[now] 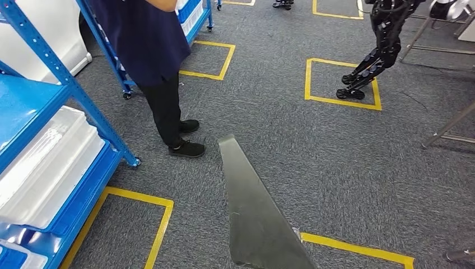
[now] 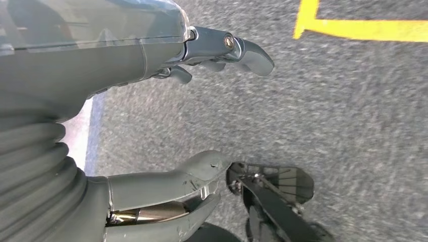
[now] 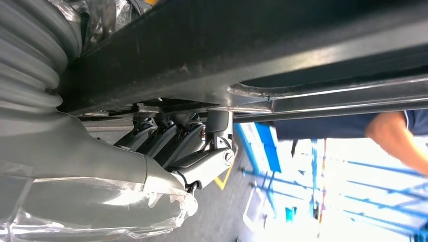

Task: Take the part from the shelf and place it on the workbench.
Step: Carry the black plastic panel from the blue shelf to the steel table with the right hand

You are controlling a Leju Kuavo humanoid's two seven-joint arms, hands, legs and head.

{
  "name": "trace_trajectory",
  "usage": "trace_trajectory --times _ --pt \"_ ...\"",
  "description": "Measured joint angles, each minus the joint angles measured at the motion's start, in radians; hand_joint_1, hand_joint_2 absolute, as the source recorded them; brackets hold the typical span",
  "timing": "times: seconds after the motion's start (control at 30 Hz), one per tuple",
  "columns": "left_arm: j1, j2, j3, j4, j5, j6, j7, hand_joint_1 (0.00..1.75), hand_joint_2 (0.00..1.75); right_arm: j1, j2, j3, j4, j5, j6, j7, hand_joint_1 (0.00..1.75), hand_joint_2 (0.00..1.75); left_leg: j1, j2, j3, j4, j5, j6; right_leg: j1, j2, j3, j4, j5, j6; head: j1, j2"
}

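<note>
The part (image 1: 252, 213) is a long, flat grey metal plate that tapers to a narrow far end. In the head view it juts forward over the carpet from the lower middle. In the right wrist view the same part (image 3: 262, 45) runs across as a dark bar, and my right hand (image 3: 192, 151) grips it with fingers curled up against its edge. My left hand (image 2: 101, 55) hangs over the grey carpet, with its fingers (image 2: 242, 48) and thumb (image 2: 176, 176) apart and nothing between them.
A person (image 1: 159, 73) in a dark blue top and black trousers stands close ahead on the left, beside the blue shelf (image 1: 84, 98) holding white trays (image 1: 45, 162). Yellow tape squares (image 1: 341, 78) mark the carpet. Another black robot's legs (image 1: 372, 61) and metal frame legs (image 1: 448, 129) stand at the right.
</note>
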Motion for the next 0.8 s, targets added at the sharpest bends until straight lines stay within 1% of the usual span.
trace_trajectory --times 0.03,0.07,0.1,0.13,0.17,0.2,0.23,0.27,0.3,0.33,0.37,0.4,0.43,0.47,0.5,0.53,0.57,0.6,0.63,0.67,0.7,0.73,0.77,0.8 --pt "0.0 0.0 0.0 0.0 0.0 0.0 0.0 0.0 1.75 -0.001 0.001 0.0 0.0 0.0 0.0 0.0 1.75 1.75 0.002 -0.024 0.025 -0.061 0.023 0.003 0.0 0.013 -0.003 0.005 0.0 0.004 0.0 0.0" --pt "0.0 0.0 0.0 0.0 0.0 0.0 0.0 0.0 1.75 -0.001 0.001 0.0 0.0 0.0 0.0 0.0 1.75 1.75 0.002 -0.044 0.039 -0.099 0.033 0.006 0.0 0.024 -0.008 0.008 0.001 0.01 0.0 0.0" --pt "-0.001 0.0 0.0 0.0 0.0 0.0 0.0 0.0 1.75 -0.001 0.002 0.0 0.0 0.0 0.0 0.001 1.75 1.75 0.001 -0.055 0.044 -0.115 0.032 0.009 -0.001 0.035 -0.014 0.01 0.004 0.017 0.0 0.0" --pt "-0.002 0.0 0.0 0.0 0.0 0.0 0.0 0.0 1.75 0.0 0.002 0.0 0.0 0.0 0.0 0.001 1.75 1.75 -0.001 -0.048 0.044 -0.119 0.033 0.013 -0.003 0.047 -0.018 0.009 0.008 0.025 0.0 0.0" --pt "-0.004 0.0 0.0 0.0 0.0 0.0 0.0 0.0 1.75 0.001 0.002 -0.001 0.0 0.0 0.0 0.001 1.75 1.75 0.0 -0.035 0.045 -0.121 0.037 0.02 -0.004 0.052 -0.022 0.009 0.01 0.031 0.0 0.0" --pt "-0.005 -0.001 0.0 0.0 0.0 0.0 0.0 0.0 1.75 0.003 0.001 -0.001 0.0 0.0 0.0 0.001 1.75 1.75 0.001 -0.022 0.047 -0.126 0.042 0.027 -0.003 0.04 -0.027 0.016 0.005 0.035 0.0 0.0" --pt "-0.004 -0.001 0.0 0.0 0.0 0.001 0.0 0.0 1.75 0.003 0.001 -0.001 0.0 0.001 0.0 0.001 1.75 1.75 0.003 -0.008 0.048 -0.131 0.047 0.035 -0.001 0.017 -0.038 0.038 -0.011 0.039 0.001 0.0" --pt "-0.004 -0.001 0.0 0.0 -0.001 0.001 -0.001 0.0 1.75 0.002 0.001 -0.001 0.0 0.002 -0.001 0.002 1.75 1.75 0.003 0.007 0.048 -0.135 0.05 0.041 0.0 -0.015 -0.058 0.081 -0.038 0.041 0.002 0.0" --pt "-0.002 -0.001 0.0 0.0 -0.002 0.001 -0.001 0.0 1.75 0.001 0.001 -0.001 0.0 0.002 -0.001 0.002 1.75 1.75 0.0 0.021 0.047 -0.136 0.051 0.044 0.001 -0.045 -0.085 0.14 -0.072 0.044 0.002 0.0" --pt "-0.001 -0.001 0.0 0.0 -0.003 0.001 -0.001 0.0 1.75 0.0 0.001 -0.002 0.0 0.003 -0.001 0.004 1.75 1.75 -0.002 0.037 0.046 -0.136 0.05 0.046 -0.001 -0.061 -0.115 0.206 -0.103 0.047 0.002 0.0" --pt "0.0 -0.001 0.0 0.0 -0.004 0.001 -0.001 0.0 1.75 0.0 0.001 -0.002 0.0 0.004 -0.002 0.006 1.75 1.75 -0.004 0.053 0.045 -0.136 0.05 0.046 -0.003 -0.07 -0.138 0.257 -0.121 0.05 0.002 0.0" --pt "0.0 -0.001 0.0 0.0 -0.005 0.001 -0.001 0.0 1.75 0.001 0.001 -0.002 0.0 0.004 -0.003 0.007 1.75 1.75 -0.004 0.068 0.045 -0.135 0.048 0.046 -0.006 -0.074 -0.145 0.276 -0.12 0.051 0.002 0.0" --pt "0.0 -0.001 0.0 0.0 -0.006 0.001 -0.001 0.0 1.75 0.001 0.001 -0.002 0.001 0.004 -0.005 0.009 1.75 1.75 -0.005 0.082 0.046 -0.135 0.047 0.045 -0.008 -0.079 -0.132 0.257 -0.102 0.052 0.002 0.0" --pt "-0.002 -0.002 0.0 0.0 -0.006 0.001 0.0 0.0 1.75 0.001 0.001 -0.002 0.001 0.004 -0.005 0.009 1.75 1.75 -0.005 0.095 0.049 -0.135 0.045 0.043 -0.009 -0.088 -0.099 0.201 -0.07 0.052 0.002 0.0" --pt "-0.002 -0.002 0.0 0.0 -0.006 0.001 0.0 0.0 1.75 0.001 0.001 -0.002 0.001 0.005 -0.005 0.01 1.75 1.75 -0.005 0.105 0.052 -0.135 0.042 0.04 -0.008 -0.109 -0.059 0.128 -0.043 0.05 0.002 0.0" --pt "-0.003 -0.003 0.0 0.0 -0.006 0.001 0.0 0.0 1.75 0.0 0.001 -0.002 0.0 0.006 -0.006 0.011 1.75 1.75 -0.007 0.115 0.055 -0.134 0.039 0.036 -0.004 -0.13 -0.025 0.065 -0.025 0.047 0.002 0.0" --pt "-0.003 -0.003 0.0 0.0 -0.006 0.001 -0.001 0.0 1.75 0.0 0.001 -0.002 0.0 0.006 -0.006 0.012 1.75 1.75 -0.009 0.124 0.058 -0.133 0.036 0.031 0.001 -0.144 -0.003 0.023 -0.016 0.042 0.002 0.0" --pt "-0.004 -0.003 0.0 0.0 -0.006 0.002 -0.001 0.0 1.75 -0.001 0.001 -0.002 0.0 0.007 -0.007 0.013 1.75 1.75 -0.011 0.133 0.06 -0.133 0.033 0.026 0.006 -0.152 0.005 0.005 -0.017 0.037 0.002 0.0" --pt "-0.005 -0.004 0.0 0.0 -0.006 0.002 -0.001 0.0 1.75 -0.001 0.002 -0.003 0.0 0.008 -0.007 0.013 1.75 1.75 -0.013 0.142 0.062 -0.133 0.032 0.021 0.01 -0.144 0.003 0.003 -0.017 0.032 0.002 0.0" --pt "-0.007 -0.005 0.0 0.0 -0.007 0.002 -0.001 0.0 1.75 0.0 0.002 -0.004 0.0 0.008 -0.008 0.014 1.75 1.75 -0.012 0.149 0.064 -0.133 0.029 0.017 0.009 -0.131 0.003 0.001 -0.015 0.026 0.002 0.0" --pt "-0.008 -0.005 0.0 0.0 -0.007 0.003 -0.001 0.0 1.75 0.001 0.002 -0.005 0.0 0.008 -0.007 0.014 1.75 1.75 -0.01 0.139 0.063 -0.126 0.021 0.011 0.007 -0.121 0.003 -0.003 -0.012 0.021 0.002 0.0" --pt "-0.009 -0.006 0.0 0.0 -0.007 0.003 -0.001 0.0 1.75 0.001 0.002 -0.006 0.0 0.008 -0.007 0.014 1.75 1.75 -0.008 0.117 0.055 -0.105 0.004 0.007 0.004 -0.11 0.004 -0.007 -0.009 0.014 0.002 0.0" --pt "-0.008 -0.006 0.0 0.0 -0.007 0.003 -0.002 0.0 1.75 0.0 0.003 -0.006 0.0 0.008 -0.006 0.014 1.75 1.75 -0.005 0.088 0.037 -0.063 -0.022 0.003 0.0 -0.099 0.005 -0.011 -0.007 0.008 0.002 0.0" --pt "-0.007 -0.006 0.0 0.0 -0.008 0.003 -0.002 0.0 1.75 -0.001 0.003 -0.006 0.0 0.008 -0.006 0.014 1.75 1.75 -0.003 0.058 0.009 -0.003 -0.055 0.001 0.001 -0.088 0.004 -0.012 -0.006 0.004 0.002 0.0"
